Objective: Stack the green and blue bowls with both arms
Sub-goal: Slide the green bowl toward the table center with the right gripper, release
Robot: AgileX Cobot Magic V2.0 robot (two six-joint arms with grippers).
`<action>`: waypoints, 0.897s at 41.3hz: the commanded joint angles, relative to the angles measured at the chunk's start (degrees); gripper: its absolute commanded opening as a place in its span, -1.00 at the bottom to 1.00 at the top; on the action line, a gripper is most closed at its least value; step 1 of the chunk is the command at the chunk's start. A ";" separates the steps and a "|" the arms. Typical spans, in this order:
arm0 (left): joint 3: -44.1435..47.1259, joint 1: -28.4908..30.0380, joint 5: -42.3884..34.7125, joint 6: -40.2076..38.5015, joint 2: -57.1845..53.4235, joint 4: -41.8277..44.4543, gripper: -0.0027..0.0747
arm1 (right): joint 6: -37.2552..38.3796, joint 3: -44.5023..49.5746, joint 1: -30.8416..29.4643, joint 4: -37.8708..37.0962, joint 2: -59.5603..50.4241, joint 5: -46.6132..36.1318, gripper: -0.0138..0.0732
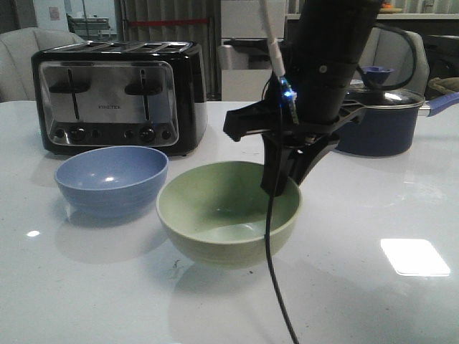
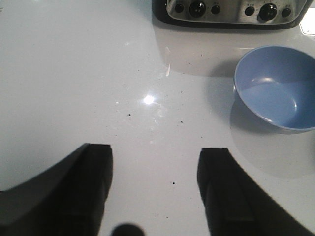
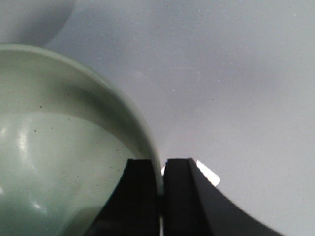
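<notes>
Mid-worktop: right gripper [image 3: 161, 196] fingers clamped on the green bowl [image 1: 228, 212] rim, seemingly lifted; blue bowl [image 1: 112, 179] sits just left, nearer the left gripper [image 2: 155, 189], fingers apart, empty.

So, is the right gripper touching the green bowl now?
Touching. In the right wrist view the right gripper has its two fingers closed on the rim of the green bowl, one inside and one outside, with no gap visible.
</notes>
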 commanded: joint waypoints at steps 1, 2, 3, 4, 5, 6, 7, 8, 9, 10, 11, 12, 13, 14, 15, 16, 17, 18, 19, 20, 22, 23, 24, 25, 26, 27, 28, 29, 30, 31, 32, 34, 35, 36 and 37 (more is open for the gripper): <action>-1.98 0.08 -4.38 -0.16 -0.03 0.03 0.19 | -0.59 -1.86 -0.03 0.35 -1.82 -2.53 -0.51; -1.98 0.08 -4.38 -0.16 -0.03 0.03 0.19 | -0.59 -1.86 -0.03 0.35 -1.60 -2.53 -0.47; -1.98 0.08 -4.38 -0.16 -0.03 0.03 0.19 | -0.59 -1.86 -0.03 0.35 -1.45 -2.67 -0.43; -1.98 0.08 -4.38 -0.16 -0.03 0.03 0.19 | -0.59 -1.86 -0.03 0.20 -1.32 -2.82 -0.36; -1.98 0.08 -4.38 -0.16 -0.03 0.03 0.19 | -0.59 -1.86 -0.03 0.07 -1.27 -3.14 -0.26; -1.98 0.08 -4.38 -0.16 -0.03 0.03 0.19 | -0.59 -1.86 -0.03 -0.09 -1.15 -3.45 -0.19; -1.98 0.08 -4.38 -0.16 -0.03 0.03 0.19 | -0.59 -1.86 -0.03 -0.09 -1.10 -3.66 -0.11; -1.98 0.08 -4.38 -0.16 -0.03 0.03 0.19 | -0.59 -1.86 -0.03 -0.09 -1.09 -4.18 0.00; -1.98 0.08 -4.38 -0.16 -0.03 0.03 0.19 | -0.59 -1.86 -0.03 -0.16 -1.09 -4.79 0.07; -1.98 0.08 -4.38 -0.16 -0.03 0.03 0.19 | -0.59 -1.86 -0.03 -0.24 -1.09 -5.21 0.17; -1.98 0.08 -4.38 -0.16 -0.03 0.03 0.19 | -0.59 -1.86 -0.03 -0.25 -1.09 -5.73 0.22; -1.98 0.08 -4.38 -0.16 -0.03 0.03 0.19 | -0.59 -1.86 -0.03 -0.25 -1.09 -6.42 0.27; -1.98 0.08 -4.38 -0.16 -0.03 0.03 0.19 | -0.59 -1.86 -0.03 -0.25 -1.09 -6.81 0.32; -1.98 0.08 -4.38 -0.16 -0.03 0.03 0.19 | -0.59 -1.86 -0.03 -0.25 -1.18 -7.01 0.34; -1.98 0.08 -4.38 -0.16 -0.03 0.03 0.19 | -0.59 -1.86 -0.03 -0.25 -1.48 -7.09 0.35; -1.98 0.08 -4.38 -0.16 -0.03 0.03 0.19 | -0.59 -1.86 -0.03 -0.25 -1.84 -7.09 0.35; -1.98 0.08 -4.38 -0.16 -0.03 0.03 0.19 | -0.59 -1.86 -0.03 -0.25 -2.09 -7.09 0.34; -1.98 0.08 -4.38 -0.16 -0.03 0.03 0.19 | -0.59 -1.86 -0.03 -0.25 -2.68 -7.09 0.35; -1.98 0.08 -4.38 -0.16 -0.03 0.03 0.19 | -0.59 -1.71 -0.03 -0.25 -3.46 -7.09 0.35; -1.98 0.08 -4.38 -0.16 -0.03 0.03 0.19 | -0.59 -1.49 -0.03 -0.25 -4.19 -7.24 0.35; -1.98 0.08 -4.38 -0.16 -0.03 0.03 0.19 | -0.65 -0.90 -0.03 -0.25 -6.28 -7.67 0.35; -1.98 0.08 -4.38 -0.16 -0.03 0.03 0.19 | -0.70 -0.30 -0.03 -0.25 -7.36 -8.00 0.35; -1.98 0.08 -4.38 -0.16 -0.03 0.03 0.19 | -0.70 0.24 -0.03 -0.25 -9.02 -8.34 0.35; -1.98 0.08 -4.38 -0.16 -0.03 0.03 0.19 | -0.76 1.17 -0.03 -0.25 -10.31 -8.86 0.35; -1.98 0.08 -4.38 -0.16 -0.03 0.03 0.19 | -0.83 1.99 0.04 -0.30 -11.73 -9.34 0.35; -1.98 0.08 -4.38 -0.16 -0.03 0.03 0.19 | -1.06 2.91 0.04 -0.30 -13.78 -9.91 0.35; -1.98 0.08 -4.38 -0.16 -0.03 0.03 0.19 | -1.41 4.29 0.04 -0.30 -15.35 -10.71 0.35; -1.98 0.08 -4.38 -0.16 -0.03 0.03 0.19 | -1.71 5.36 0.04 -0.30 -16.98 -11.25 0.35; -1.98 0.08 -4.38 -0.16 -0.03 0.03 0.19 | -1.97 6.44 0.04 -0.30 -19.21 -11.68 0.35; -1.98 0.08 -4.38 -0.16 -0.03 0.03 0.19 | -2.39 7.93 0.04 -0.30 -20.87 -12.18 0.35; -1.98 0.08 -4.38 -0.16 0.07 0.03 0.19 | -2.76 9.08 0.04 -0.30 -22.57 -12.50 0.35; -1.98 0.08 -4.38 -0.16 0.36 0.03 0.19 | -3.35 11.72 0.04 -0.30 -26.52 -13.04 0.35; -1.98 0.08 -4.38 -0.16 0.71 0.03 0.19 | -3.47 12.83 0.04 -0.30 -28.26 -13.10 0.35; -1.98 0.08 -4.38 -0.16 1.07 -0.09 0.19 | -3.53 13.93 0.04 -0.30 -30.49 -13.17 0.35; -1.98 0.08 -4.38 -0.16 1.37 -0.23 0.19 | -3.58 15.35 0.04 -0.30 -32.19 -13.17 0.35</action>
